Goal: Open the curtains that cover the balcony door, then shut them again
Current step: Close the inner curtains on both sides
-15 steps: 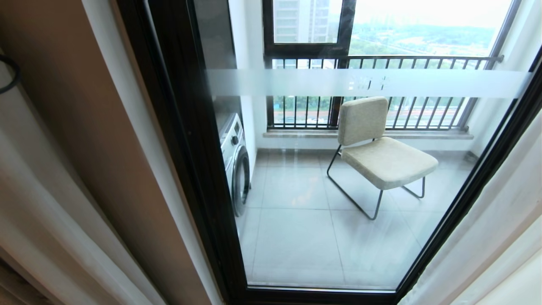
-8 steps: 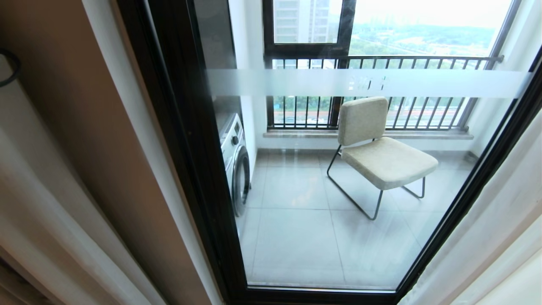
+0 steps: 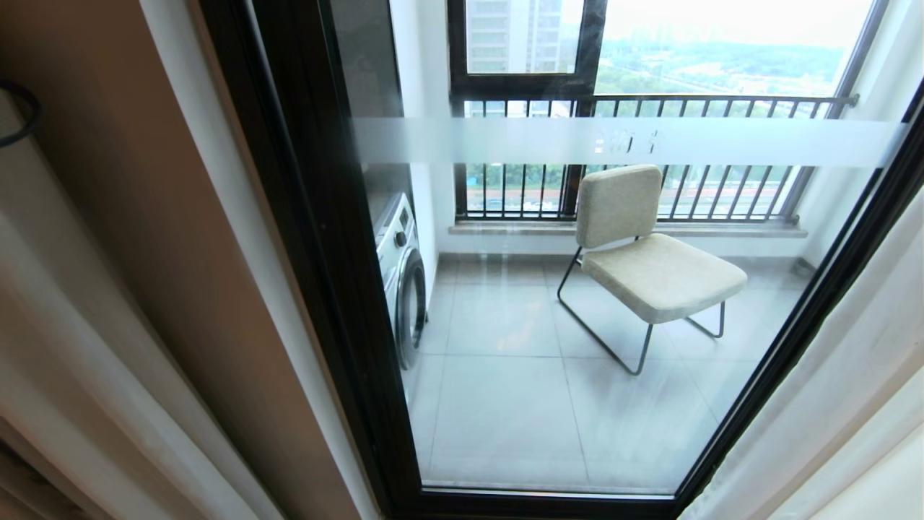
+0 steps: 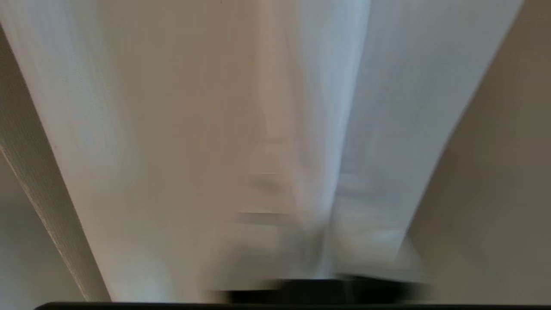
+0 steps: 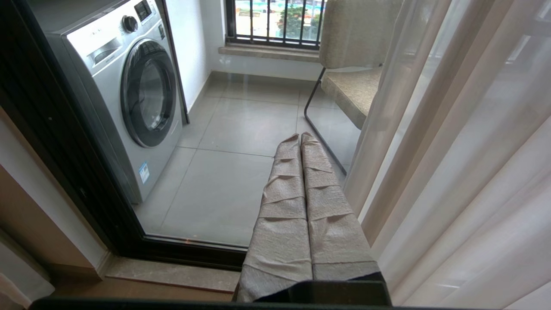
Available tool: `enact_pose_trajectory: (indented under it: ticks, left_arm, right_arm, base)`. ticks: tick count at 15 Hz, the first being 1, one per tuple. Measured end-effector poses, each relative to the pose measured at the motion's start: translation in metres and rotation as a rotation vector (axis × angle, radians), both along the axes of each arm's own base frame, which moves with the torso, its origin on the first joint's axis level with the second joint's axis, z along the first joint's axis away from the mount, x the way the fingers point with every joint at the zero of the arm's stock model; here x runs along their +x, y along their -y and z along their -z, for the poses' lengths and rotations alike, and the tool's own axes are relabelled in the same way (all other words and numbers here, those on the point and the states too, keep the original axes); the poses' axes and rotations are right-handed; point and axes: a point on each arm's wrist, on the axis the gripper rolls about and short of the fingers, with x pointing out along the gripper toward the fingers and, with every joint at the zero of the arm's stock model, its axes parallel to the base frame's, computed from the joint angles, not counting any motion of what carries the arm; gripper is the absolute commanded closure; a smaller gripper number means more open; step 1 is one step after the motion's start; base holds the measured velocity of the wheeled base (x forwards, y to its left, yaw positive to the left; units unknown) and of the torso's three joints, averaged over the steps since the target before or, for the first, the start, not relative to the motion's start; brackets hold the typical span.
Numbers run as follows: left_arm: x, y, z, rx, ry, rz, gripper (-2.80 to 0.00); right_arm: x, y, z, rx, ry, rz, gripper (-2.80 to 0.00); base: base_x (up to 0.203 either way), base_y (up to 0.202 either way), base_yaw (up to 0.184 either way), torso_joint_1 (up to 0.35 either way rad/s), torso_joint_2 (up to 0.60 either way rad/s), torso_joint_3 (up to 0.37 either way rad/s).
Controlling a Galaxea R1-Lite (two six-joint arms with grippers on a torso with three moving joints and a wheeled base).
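In the head view your balcony door (image 3: 577,303) stands bare between the curtains (image 3: 108,325), which are gathered against its dark frame on the left, with a sheer panel (image 3: 852,375) bunched at the frame's right edge; neither arm shows here. Beyond the glass sit a chair (image 3: 650,253) and a washing machine (image 3: 401,274), so you have open room only on this side of the door. In the left wrist view you see soft white and beige folds (image 4: 280,129) filling nearly everything right in front of the left gripper (image 4: 318,288); whether its fingers are pinching cloth, you cannot tell from this blurred picture. Expect the fabric to be light and limp, sliding and bunching rather than pushing as a sheet, so take a whole pleat near the leading edge, not a single thin layer. In the right wrist view your right gripper (image 5: 301,137) hangs just in front of the door, fingers (image 5: 284,189) pressed together and empty, beside the sheer drape; keep it off the glass and the door's frame.
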Motion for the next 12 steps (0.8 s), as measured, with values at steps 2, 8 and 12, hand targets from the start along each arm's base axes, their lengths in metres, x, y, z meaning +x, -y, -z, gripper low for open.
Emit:
enact_pose_trajectory:
  ticks: [2,8,12]
  left_arm:
    - [0.0,0.0,0.0,0.001,-0.003,-0.001,0.0]
    - [-0.006,0.005,-0.006,0.01,0.016,0.033,0.0]
    - [-0.017,0.015,-0.016,0.034,0.041,0.144,0.0]
  right_arm:
    - [0.0,0.0,0.0,0.0,0.0,0.0,0.0]
    - [0.0,0.0,0.0,0.0,0.0,0.0,0.0]
    - [0.0,0.0,0.0,0.0,0.0,0.0,0.0]
  base:
    - [0.0,0.0,0.0,0.0,0.0,0.0]
    - [0.0,0.0,0.0,0.0,0.0,0.0]
    - [0.0,0.0,0.0,0.0,0.0,0.0]
